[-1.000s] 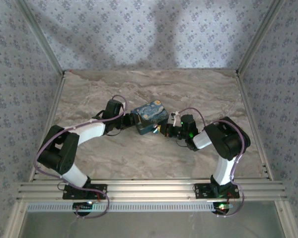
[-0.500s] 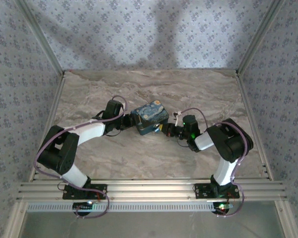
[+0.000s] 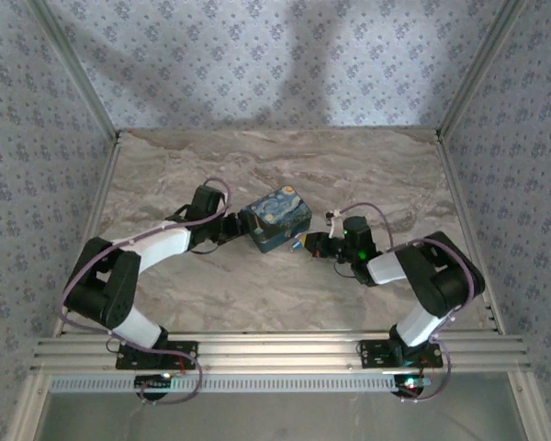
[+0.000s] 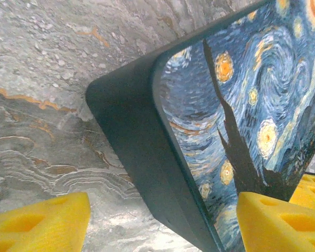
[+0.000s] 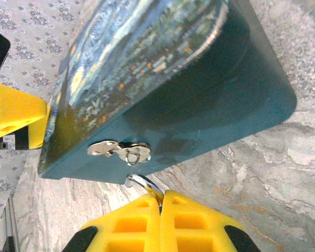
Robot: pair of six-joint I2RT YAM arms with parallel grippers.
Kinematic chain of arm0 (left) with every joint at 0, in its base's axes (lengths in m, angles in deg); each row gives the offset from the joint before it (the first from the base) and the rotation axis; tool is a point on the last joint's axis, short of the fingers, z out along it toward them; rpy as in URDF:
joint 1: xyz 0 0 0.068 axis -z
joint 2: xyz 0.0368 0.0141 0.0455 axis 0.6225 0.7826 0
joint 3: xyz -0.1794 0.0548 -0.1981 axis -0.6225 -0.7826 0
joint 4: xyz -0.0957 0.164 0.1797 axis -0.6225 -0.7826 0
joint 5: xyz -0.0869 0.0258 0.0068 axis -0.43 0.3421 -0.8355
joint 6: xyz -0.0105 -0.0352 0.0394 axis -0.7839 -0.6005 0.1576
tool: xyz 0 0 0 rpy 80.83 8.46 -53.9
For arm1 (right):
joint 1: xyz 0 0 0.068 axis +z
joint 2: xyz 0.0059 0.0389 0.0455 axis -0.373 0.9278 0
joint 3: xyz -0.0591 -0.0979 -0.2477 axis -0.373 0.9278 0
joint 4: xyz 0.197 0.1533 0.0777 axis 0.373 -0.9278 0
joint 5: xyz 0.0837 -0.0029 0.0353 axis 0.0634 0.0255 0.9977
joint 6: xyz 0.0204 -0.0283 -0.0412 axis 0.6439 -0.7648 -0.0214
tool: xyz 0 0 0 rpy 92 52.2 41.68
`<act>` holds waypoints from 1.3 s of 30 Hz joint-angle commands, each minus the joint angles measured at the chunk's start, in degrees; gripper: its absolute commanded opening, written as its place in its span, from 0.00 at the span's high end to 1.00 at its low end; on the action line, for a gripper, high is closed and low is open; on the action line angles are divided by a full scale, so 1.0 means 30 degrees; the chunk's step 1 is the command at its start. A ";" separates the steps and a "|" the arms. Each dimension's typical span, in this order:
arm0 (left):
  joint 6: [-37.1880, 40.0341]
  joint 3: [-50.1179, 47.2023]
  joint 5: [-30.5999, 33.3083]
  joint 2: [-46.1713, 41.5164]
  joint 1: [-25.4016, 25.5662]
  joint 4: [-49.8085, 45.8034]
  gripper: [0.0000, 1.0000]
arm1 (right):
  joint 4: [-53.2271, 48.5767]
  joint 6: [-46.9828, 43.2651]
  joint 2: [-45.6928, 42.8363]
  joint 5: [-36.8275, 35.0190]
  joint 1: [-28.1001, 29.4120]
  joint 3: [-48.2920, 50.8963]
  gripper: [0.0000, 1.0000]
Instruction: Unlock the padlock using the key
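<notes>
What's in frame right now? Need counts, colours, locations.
box: 1, blue starry-night print with dark teal sides, table centre, between the grippers
latch: 1, silver, small, on the box's front side
padlock: 1, silver, open shackle showing, just below the latch
table: 1, beige-grey marble
walls: 3, blue-grey floral print, around the table
left gripper: 1, yellow foam, jaws open astride the box's left end
right gripper: 1, yellow foam, jaws shut on the padlock
</notes>
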 commanded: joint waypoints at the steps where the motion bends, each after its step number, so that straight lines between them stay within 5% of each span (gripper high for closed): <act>1: 0.0239 0.0457 0.0421 -0.1293 -0.0354 -0.0564 0.23 | -0.2321 -0.1446 -0.1596 -0.0482 -0.0052 0.0087 1.00; 15: 0.1804 -0.1892 0.4646 -0.6946 -0.0910 -0.1209 0.05 | -1.3036 -0.4612 -0.7753 -0.2399 0.0594 -0.1438 1.00; 26: 0.2626 -0.3441 0.6271 -1.0233 -0.1568 -0.1853 0.02 | -2.1940 -0.5405 -1.0823 -0.3716 0.1860 -0.3324 1.00; 39: 0.2778 -0.3679 0.6496 -1.0761 -0.1834 -0.2402 0.02 | -2.4023 -0.4803 -1.0153 -0.3663 0.2459 -0.3130 1.00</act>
